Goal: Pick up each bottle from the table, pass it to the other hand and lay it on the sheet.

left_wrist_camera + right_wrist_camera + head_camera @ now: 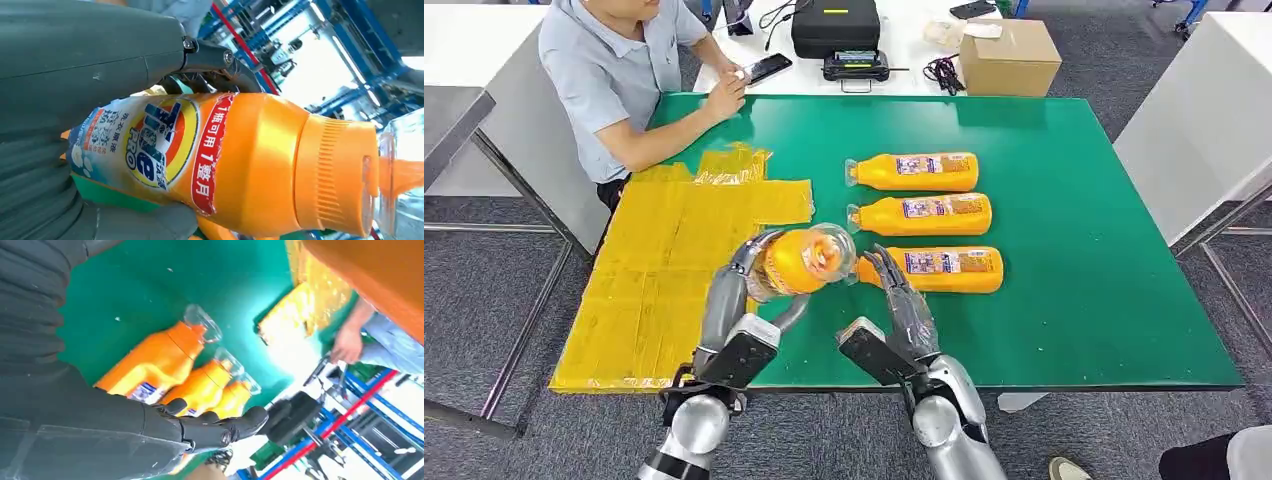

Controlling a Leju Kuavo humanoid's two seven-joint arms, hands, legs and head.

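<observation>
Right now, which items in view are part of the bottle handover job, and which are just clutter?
Job items:
left hand gripping held bottle
right hand, fingers spread, holding nothing
three bottles lying on green table
yellow sheet

Clutter:
cardboard box
black case
person's phone

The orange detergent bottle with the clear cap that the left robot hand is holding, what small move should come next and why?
Probably carry the orange detergent bottle leftward over the yellow plastic sheet and lower it. The left robot hand grips it above the green table, at the sheet's edge, and the right robot hand is open, apart from it.
</observation>
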